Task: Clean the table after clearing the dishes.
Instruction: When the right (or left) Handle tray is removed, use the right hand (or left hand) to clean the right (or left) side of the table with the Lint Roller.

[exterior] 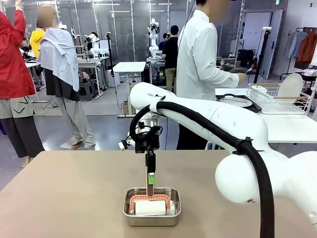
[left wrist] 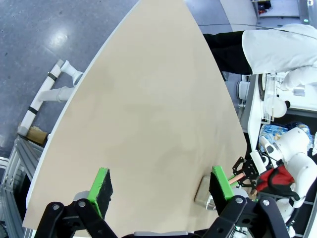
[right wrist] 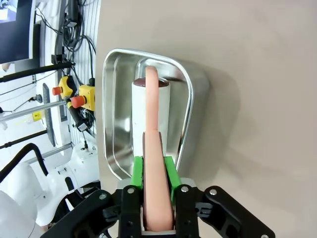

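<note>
Nearest is the white right arm (exterior: 247, 173), which reaches in from the near right toward the middle. Its right gripper (exterior: 150, 179) is closed on the pink handle of a lint roller (exterior: 150, 207), whose white roll lies in a small steel pan (exterior: 151, 219). The pan stands on the table (exterior: 64, 193), near the middle. The left gripper (left wrist: 159, 173) hangs above the table, jaws wide apart, holding nothing. Far right, on a white side table (exterior: 292, 124), a white plate (exterior: 235, 100) lies on a dark tray (exterior: 252, 106) beside a person (exterior: 198, 59).
</note>
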`<action>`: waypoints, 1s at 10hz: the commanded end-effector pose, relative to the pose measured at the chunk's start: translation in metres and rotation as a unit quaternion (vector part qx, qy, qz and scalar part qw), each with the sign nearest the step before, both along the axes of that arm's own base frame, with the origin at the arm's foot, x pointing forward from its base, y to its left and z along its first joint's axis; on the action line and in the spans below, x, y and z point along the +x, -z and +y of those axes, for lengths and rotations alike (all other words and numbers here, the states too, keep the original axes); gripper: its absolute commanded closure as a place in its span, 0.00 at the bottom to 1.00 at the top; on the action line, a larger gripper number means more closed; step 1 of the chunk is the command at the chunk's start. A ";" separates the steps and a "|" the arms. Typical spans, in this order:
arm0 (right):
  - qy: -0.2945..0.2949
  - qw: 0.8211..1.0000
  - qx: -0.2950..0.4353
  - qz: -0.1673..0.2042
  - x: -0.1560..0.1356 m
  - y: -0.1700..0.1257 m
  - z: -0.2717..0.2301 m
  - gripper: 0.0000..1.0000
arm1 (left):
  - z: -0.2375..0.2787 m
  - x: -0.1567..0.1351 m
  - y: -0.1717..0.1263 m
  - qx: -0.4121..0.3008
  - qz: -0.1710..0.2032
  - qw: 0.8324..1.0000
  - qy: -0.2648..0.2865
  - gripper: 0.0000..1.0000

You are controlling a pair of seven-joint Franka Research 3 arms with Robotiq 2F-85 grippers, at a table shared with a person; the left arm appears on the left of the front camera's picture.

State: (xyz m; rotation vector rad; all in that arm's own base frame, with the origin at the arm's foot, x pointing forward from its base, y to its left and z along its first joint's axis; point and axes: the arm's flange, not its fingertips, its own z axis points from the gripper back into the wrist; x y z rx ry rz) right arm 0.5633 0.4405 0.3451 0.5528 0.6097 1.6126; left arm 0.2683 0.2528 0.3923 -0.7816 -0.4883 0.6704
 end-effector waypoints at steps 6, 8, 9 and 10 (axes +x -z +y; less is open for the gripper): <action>0.259 0.960 -0.017 -0.101 0.001 -0.092 -0.079 0.99 | 0.002 -0.001 -0.002 0.003 0.000 1.000 0.000 0.00; 0.370 0.921 0.001 -0.119 -0.017 -0.107 -0.144 0.99 | 0.002 -0.001 -0.002 0.003 0.000 1.000 0.000 0.00; 0.435 0.892 0.014 -0.119 -0.024 -0.110 -0.182 0.99 | 0.002 -0.001 -0.002 0.003 0.000 1.000 0.000 0.00; 0.504 0.856 0.033 -0.110 -0.035 -0.107 -0.226 0.99 | 0.002 -0.001 -0.002 0.003 0.000 1.000 0.000 0.00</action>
